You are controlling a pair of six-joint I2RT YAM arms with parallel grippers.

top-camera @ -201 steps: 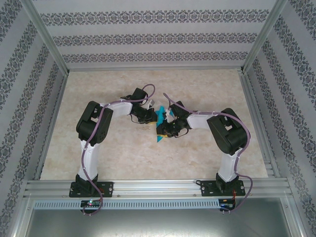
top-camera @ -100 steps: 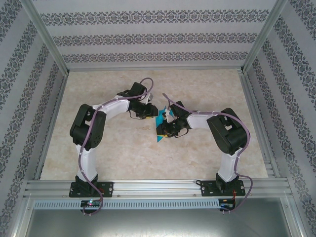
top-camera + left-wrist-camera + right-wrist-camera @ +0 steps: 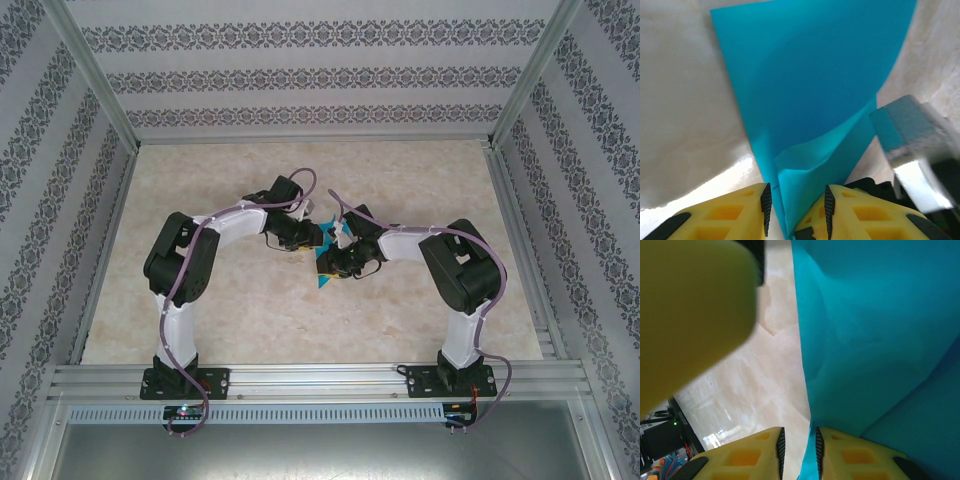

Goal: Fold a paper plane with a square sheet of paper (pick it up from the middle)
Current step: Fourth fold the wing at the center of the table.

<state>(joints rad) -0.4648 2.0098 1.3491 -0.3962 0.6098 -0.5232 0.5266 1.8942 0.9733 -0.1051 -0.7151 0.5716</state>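
Note:
The turquoise paper [image 3: 323, 272], folded with a crease, lies partly raised under both grippers at the table's middle. In the left wrist view the paper [image 3: 810, 90] extends from between the yellow fingers of my left gripper [image 3: 797, 205]. Its jaws stand open, with gaps beside the folded edge. In the right wrist view the paper [image 3: 875, 330] runs along the right pad of my right gripper [image 3: 799, 445]. Those jaws are narrowly open, and table shows between the sheet and the left pad. From above, the left gripper [image 3: 305, 238] and right gripper [image 3: 335, 262] nearly meet.
The marble-patterned table [image 3: 420, 190] is bounded by aluminium rails [image 3: 300, 375] and patterned walls. A blurred yellow finger [image 3: 690, 315] of the left gripper looms close in the right wrist view. Part of the right arm [image 3: 912, 145] sits beside the paper.
My left gripper has opened off the paper, and the left arm's elbow has shifted to the left. The right arm and its jaws have not moved.

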